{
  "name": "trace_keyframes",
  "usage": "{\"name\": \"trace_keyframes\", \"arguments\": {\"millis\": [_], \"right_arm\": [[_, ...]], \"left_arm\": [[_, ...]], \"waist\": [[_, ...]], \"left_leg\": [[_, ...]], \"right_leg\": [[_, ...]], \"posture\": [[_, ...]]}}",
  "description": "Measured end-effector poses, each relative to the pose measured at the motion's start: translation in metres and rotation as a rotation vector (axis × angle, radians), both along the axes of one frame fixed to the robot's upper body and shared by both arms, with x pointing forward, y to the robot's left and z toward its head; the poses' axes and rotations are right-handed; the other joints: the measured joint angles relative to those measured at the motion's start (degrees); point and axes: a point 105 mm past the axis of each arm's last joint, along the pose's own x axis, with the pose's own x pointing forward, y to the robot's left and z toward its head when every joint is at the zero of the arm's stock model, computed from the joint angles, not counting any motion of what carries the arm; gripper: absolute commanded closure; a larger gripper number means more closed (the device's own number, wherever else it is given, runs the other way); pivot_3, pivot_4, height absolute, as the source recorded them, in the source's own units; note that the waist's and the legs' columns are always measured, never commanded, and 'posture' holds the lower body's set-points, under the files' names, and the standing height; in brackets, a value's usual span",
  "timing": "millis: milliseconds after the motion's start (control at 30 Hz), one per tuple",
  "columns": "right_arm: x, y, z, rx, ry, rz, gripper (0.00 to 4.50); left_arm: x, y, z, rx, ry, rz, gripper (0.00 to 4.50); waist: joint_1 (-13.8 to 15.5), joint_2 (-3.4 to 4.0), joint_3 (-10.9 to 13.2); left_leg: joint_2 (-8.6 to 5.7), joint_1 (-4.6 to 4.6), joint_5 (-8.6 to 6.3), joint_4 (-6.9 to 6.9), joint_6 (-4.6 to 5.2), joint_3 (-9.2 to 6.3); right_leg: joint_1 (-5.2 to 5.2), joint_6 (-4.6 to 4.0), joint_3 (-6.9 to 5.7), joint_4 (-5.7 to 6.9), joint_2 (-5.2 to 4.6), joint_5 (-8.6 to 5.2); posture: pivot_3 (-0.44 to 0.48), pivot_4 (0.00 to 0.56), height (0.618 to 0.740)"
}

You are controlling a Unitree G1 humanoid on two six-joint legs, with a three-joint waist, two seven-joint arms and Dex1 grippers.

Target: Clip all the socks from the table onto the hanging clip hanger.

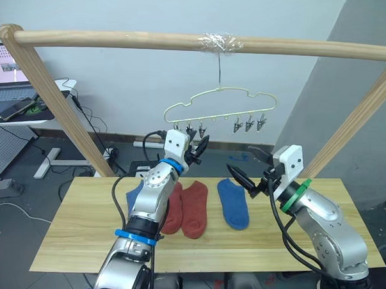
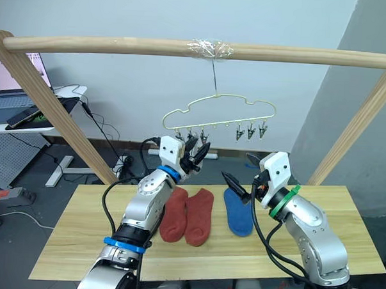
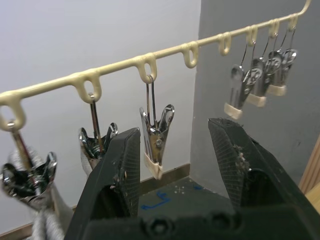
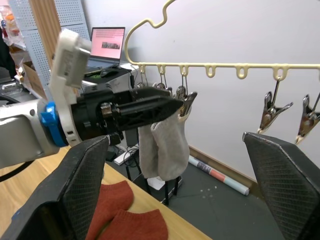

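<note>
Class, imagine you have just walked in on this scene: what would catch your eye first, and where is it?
The pale clip hanger dangling from the wooden pole, with the left gripper raised open beside its clips. Two grey socks hang from clips there. Below, two rust-red socks and a blue sock lie on the table.

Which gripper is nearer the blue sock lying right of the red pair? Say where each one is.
Right. The right gripper, jaws open, hovers just above the blue sock. The left gripper, jaws open, is raised at the clip hanger, farther off.
</note>
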Motion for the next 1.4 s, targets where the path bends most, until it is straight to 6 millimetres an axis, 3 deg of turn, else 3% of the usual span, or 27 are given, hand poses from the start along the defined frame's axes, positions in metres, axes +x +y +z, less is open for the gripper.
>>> {"name": "trace_keyframes", "arguments": {"millis": [333,1133,1233,1400], "right_arm": [[-0.001,0.001,0.006,0.001,-0.023,-0.013,0.0],[0.0,0.001,0.008,0.011,-0.013,-0.015,0.0],[0.0,0.001,0.008,0.009,-0.014,-0.015,0.0],[0.0,0.001,0.009,0.009,-0.018,-0.014,0.0]], "left_arm": [[0.01,-0.009,-0.001,-0.025,0.001,0.001,2.14],[0.019,-0.008,0.005,-0.057,-0.024,0.033,2.14],[0.019,-0.008,0.005,-0.076,-0.022,0.029,2.73],[0.02,-0.006,0.006,-0.103,-0.015,0.032,4.13]], "waist": [[-1.2,-0.01,0.0],[-2.51,-0.03,0.03],[-2.51,-0.02,0.03],[-2.52,-0.03,0.05]], "left_leg": [[0.0,0.0,0.0,0.0,0.0,-0.01],[0.0,-0.02,0.0,0.0,0.0,-0.03],[0.0,-0.02,0.0,0.0,0.0,-0.03],[0.0,-0.02,0.0,0.0,0.0,-0.03]], "right_leg": [[0.0,0.02,0.0,0.01,0.0,-0.01],[0.0,0.04,-0.01,0.0,0.0,-0.01],[0.0,0.04,-0.01,0.0,0.0,-0.01],[0.0,0.04,-0.02,0.0,0.0,-0.01]], "posture": [[-0.235,0.097,0.74],[-0.243,0.104,0.74],[-0.243,0.104,0.74],[-0.24,0.107,0.74]]}}
